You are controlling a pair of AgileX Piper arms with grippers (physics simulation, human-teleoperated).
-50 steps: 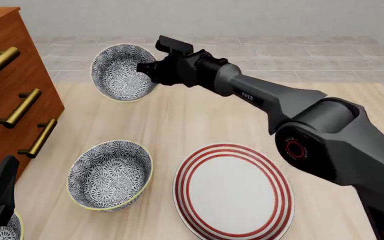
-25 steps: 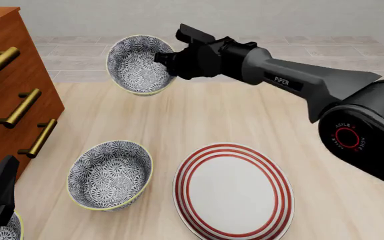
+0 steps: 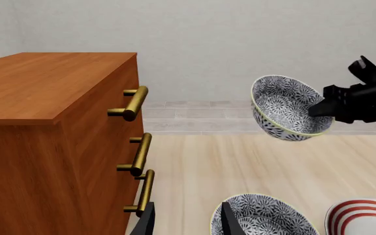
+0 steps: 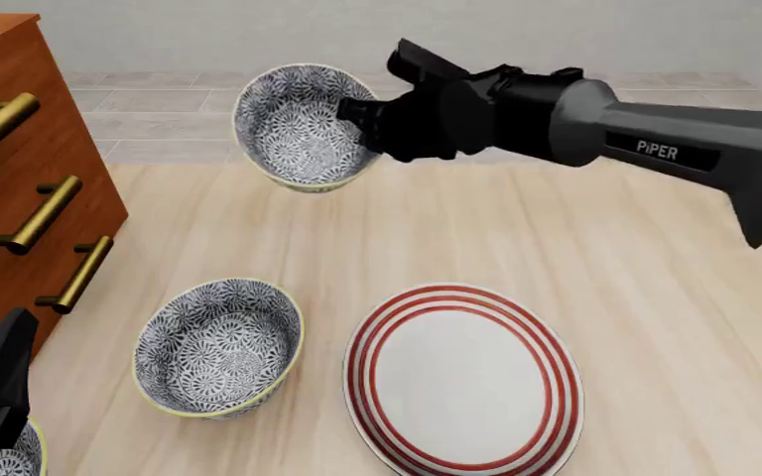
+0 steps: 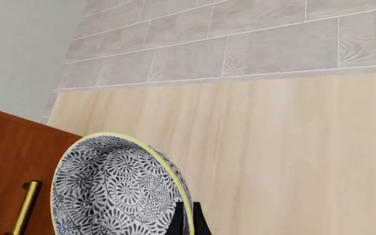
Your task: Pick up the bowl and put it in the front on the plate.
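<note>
The bowl (image 4: 299,124) is pinched by its rim in the right gripper (image 4: 365,117) and held tilted in the air above the table (image 4: 619,288). The plate (image 4: 463,379) is seen well below that gripper, with a 2nd bowl (image 4: 218,345) just beside it. The left gripper's (image 3: 186,221) fingers are spread near the dresser (image 4: 17,188).

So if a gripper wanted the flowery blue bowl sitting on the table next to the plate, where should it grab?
Probably the rim. The blue-grey floral ceramic bowl sits upright and open, too wide to grasp whole, so come from above and pinch its thin yellow-green edge. The side away from the red-ringed white plate looks roomier.
</note>
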